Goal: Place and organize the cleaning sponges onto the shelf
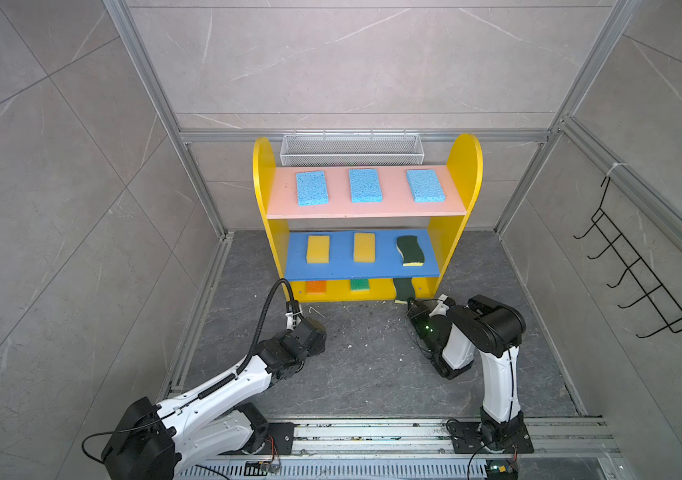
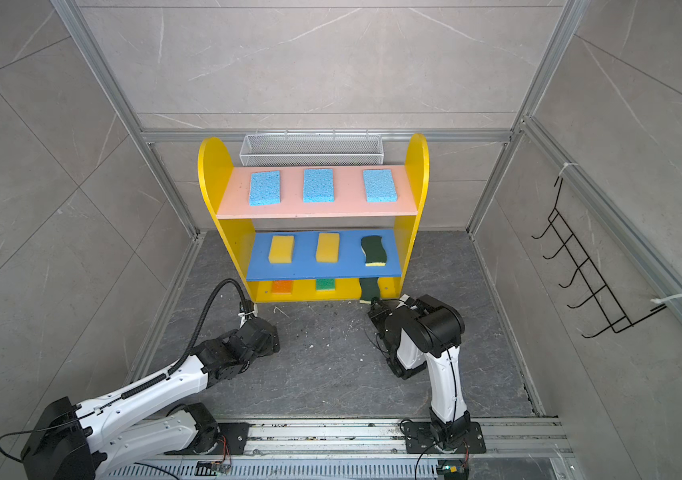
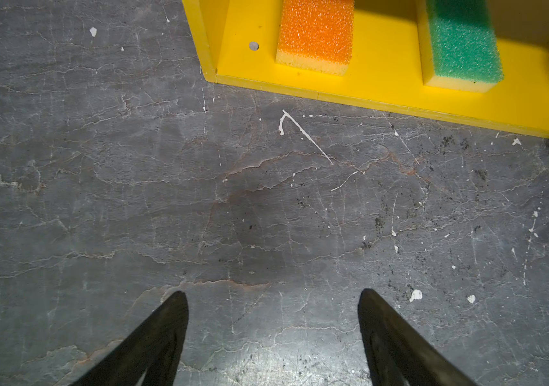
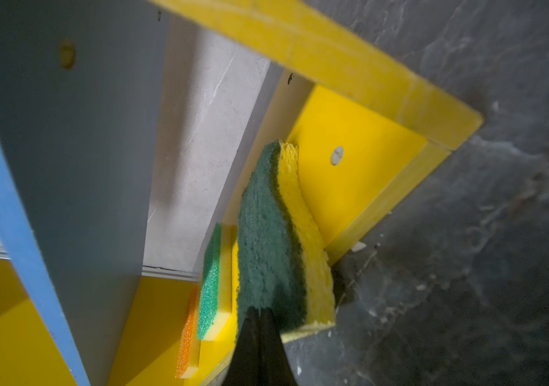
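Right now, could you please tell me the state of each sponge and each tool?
Light blue sponges: flat on pink board.
Yellow sponges: flat on blue board.
Upper dark-green sponge: flat on blue board.
Orange sponge: on bottom board.
Bright green sponge: on bottom board.
Lower dark-green sponge: overhanging bottom board's front edge.
Left tool: open, empty.
Right tool: shut, at that sponge.

Shelf (image 1: pixel 464 166) on floor (image 1: pixel 364 365), basket (image 1: pixel 352 149) behind its top. Top board (image 1: pixel 337 187): top sponges (image 1: pixel 365 185), three abreast. Middle board (image 1: pixel 341 253): middle sponges (image 1: pixel 364 247), three abreast. Bottom board (image 1: pixel 381 293): two bottom sponges (image 1: pixel 316 286) left and centre; last sponge (image 1: pixel 403 289) at right, overhanging the front edge, right gripper (image 4: pixel 261 317) on its front end. Left gripper (image 3: pixel 273 294) above floor before shelf's left corner.
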